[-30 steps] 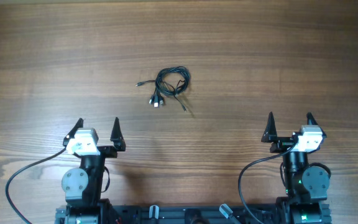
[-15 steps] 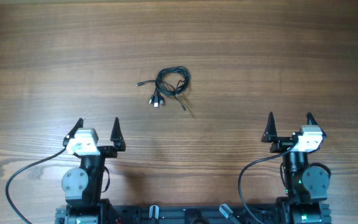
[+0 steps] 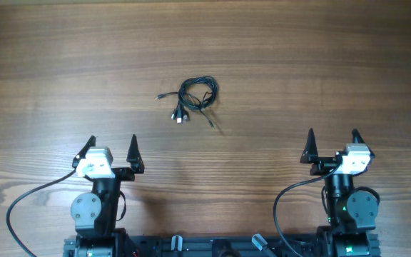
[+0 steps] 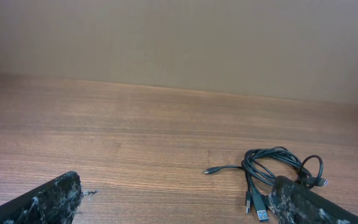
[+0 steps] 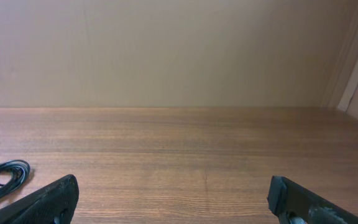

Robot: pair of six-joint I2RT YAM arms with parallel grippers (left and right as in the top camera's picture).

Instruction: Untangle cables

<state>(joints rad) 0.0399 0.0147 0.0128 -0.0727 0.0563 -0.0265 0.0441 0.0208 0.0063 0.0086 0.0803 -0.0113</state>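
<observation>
Looking down from overhead, I see the cables [image 3: 195,96] lying as one small bundle on the wooden table [image 3: 298,64], toward its far middle. They are thin black cords wound into a loose coil, with short ends straying out to the near left, one tipped with a whitish plug. The left gripper [image 3: 113,143] and the right gripper [image 3: 332,135] sit by their bases, well apart from the bundle, each with its jaws spread wide and holding nothing.
</observation>
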